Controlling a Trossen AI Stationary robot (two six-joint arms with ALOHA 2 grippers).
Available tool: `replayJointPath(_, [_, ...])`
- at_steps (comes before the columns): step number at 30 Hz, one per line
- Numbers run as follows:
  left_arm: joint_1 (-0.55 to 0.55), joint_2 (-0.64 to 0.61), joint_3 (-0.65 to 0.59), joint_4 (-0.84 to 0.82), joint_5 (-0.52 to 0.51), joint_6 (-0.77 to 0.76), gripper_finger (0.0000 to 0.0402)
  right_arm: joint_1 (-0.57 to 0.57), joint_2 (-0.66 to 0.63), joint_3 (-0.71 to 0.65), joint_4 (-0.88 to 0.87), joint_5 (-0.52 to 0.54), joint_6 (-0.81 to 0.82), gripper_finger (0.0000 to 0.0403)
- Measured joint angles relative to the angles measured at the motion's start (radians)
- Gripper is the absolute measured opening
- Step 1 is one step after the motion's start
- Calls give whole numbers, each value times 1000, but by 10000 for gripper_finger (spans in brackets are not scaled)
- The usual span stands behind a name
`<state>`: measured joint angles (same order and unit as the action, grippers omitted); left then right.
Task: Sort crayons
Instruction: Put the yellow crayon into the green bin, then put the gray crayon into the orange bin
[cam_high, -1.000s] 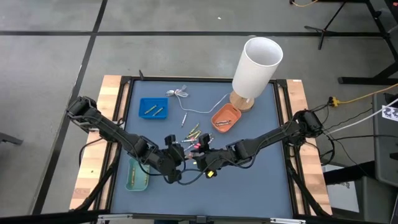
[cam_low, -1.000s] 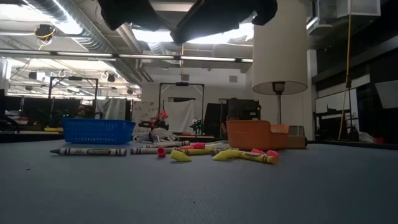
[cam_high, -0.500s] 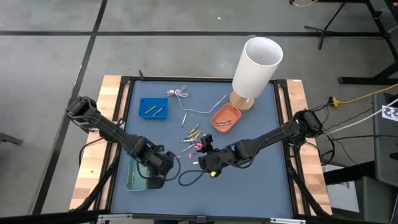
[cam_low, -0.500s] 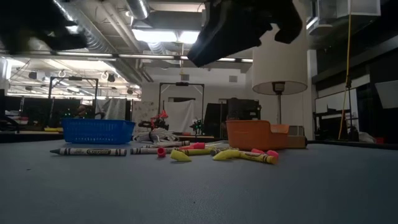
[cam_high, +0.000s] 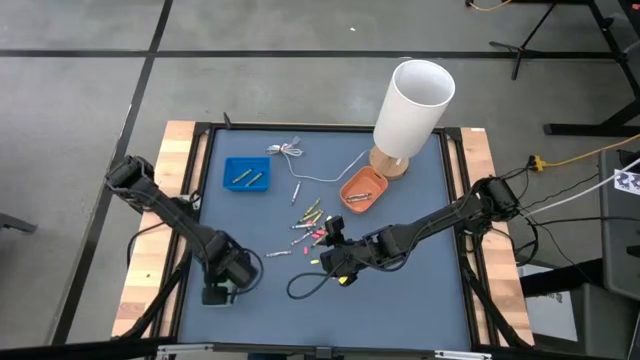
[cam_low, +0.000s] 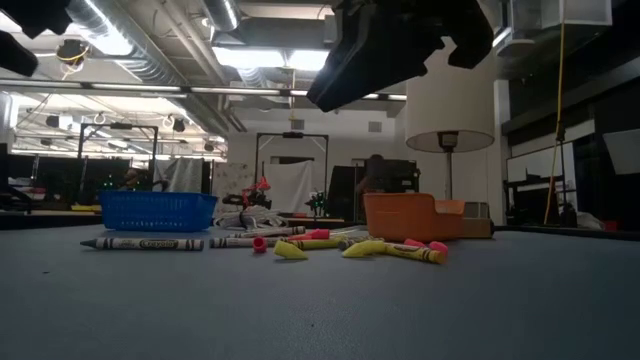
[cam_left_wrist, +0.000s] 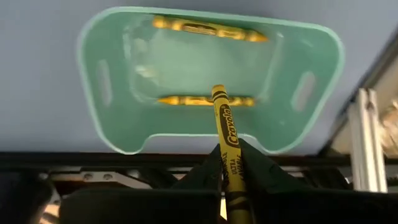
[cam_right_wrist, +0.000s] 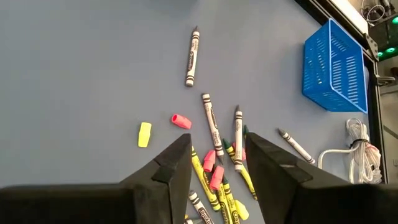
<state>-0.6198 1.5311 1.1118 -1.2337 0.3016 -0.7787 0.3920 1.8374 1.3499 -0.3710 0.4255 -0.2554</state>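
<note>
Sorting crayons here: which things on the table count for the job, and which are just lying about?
Job:
- loose pile of yellow and pale wax crayons and pink eraser caps
- yellow crayon in the shut left hand
- mint-green plastic tray with two yellow crayons
- blue mesh basket
- orange plastic tray
- open right hand

Lying about:
- white-shaded wooden lamp
- thin white cable

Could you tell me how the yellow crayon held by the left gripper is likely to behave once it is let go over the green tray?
The yellow crayon looks stiff and slim, so it probably drops cleanly from the left gripper. Being round, it may roll a little, but the green tray has a raised rim that should stop it, as with the two crayons already lying inside.
</note>
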Motion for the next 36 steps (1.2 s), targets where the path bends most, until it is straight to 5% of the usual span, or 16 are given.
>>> replayJointPath(14, [-37,0,0,-8,-100,-110,75,0,0,0,1,0,0,150])
replayJointPath(25, [-35,0,0,26,-367,-107,108,0,0,0,1,0,0,150])
replayJointPath(31, [-24,0,0,211,-629,-106,106,0,0,0,1,0,0,150])
replayJointPath(36, [18,0,0,340,-721,-46,98,0,0,0,1,0,-1,150])
